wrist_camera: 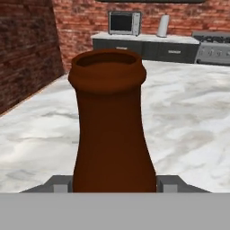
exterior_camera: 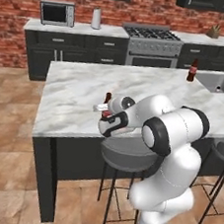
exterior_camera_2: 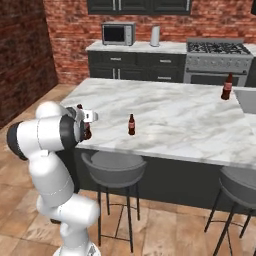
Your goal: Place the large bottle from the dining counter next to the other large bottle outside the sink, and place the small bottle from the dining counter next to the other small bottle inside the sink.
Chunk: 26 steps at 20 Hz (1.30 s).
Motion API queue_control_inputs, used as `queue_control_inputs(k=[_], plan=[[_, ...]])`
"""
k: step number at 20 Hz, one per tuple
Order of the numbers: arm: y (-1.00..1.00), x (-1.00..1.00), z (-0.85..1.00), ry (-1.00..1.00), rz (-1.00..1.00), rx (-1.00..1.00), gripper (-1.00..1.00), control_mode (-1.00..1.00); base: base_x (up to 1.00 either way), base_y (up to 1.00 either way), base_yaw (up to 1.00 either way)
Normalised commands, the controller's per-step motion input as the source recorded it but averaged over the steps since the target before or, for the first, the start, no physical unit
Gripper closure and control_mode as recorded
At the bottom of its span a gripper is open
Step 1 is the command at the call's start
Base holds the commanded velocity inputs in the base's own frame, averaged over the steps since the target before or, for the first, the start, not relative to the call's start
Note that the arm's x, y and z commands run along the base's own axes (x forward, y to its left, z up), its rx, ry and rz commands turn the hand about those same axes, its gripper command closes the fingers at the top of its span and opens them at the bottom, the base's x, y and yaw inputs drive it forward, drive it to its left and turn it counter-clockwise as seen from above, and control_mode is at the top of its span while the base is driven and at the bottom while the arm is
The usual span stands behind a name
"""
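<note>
Two stools [exterior_camera_2: 114, 169] below counter, small bottle [exterior_camera_2: 131, 124] alongside tool [exterior_camera_2: 89, 122]

You're looking at a home kitchen, rendered: red brick back wall [exterior_camera: 10, 27], black cabinets w/ drawers [exterior_camera: 74, 47], silver microwave [exterior_camera: 57, 13] on the pale rear counter, steel gas range [exterior_camera: 153, 44] w/ oven below. Long white-grey veined marble island [exterior_camera: 81, 95] w/ dark base, round grey bar stools [exterior_camera_2: 114, 169] tucked under it, grey steel sink [exterior_camera: 219, 82] w/ chrome tap, terracotta tile floor [exterior_camera: 5, 145].
</note>
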Motion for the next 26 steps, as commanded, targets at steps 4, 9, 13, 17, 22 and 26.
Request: queue_control_inputs(k=[4, 9, 13, 17, 22, 26], plan=[[0.00, 0.00, 0.00, 0.00, 0.00, 0.00, 1.00, 1.00, -0.08, 0.63, 0.01], [0.00, 0.00, 0.00, 0.00, 0.00, 0.00, 1.00, 1.00, 0.12, 0.82, 0.00], [0.00, 0.00, 0.00, 0.00, 0.00, 0.00, 1.00, 1.00, 0.22, 0.88, 0.00], [0.00, 0.00, 0.00, 0.00, 0.00, 0.00, 1.00, 1.00, 0.42, 0.80, 0.00], [0.00, 0.00, 0.00, 0.00, 0.00, 0.00, 1.00, 1.00, 0.65, 0.67, 0.00], [0.00, 0.00, 0.00, 0.00, 0.00, 0.00, 1.00, 1.00, 0.60, 0.77, 0.00]])
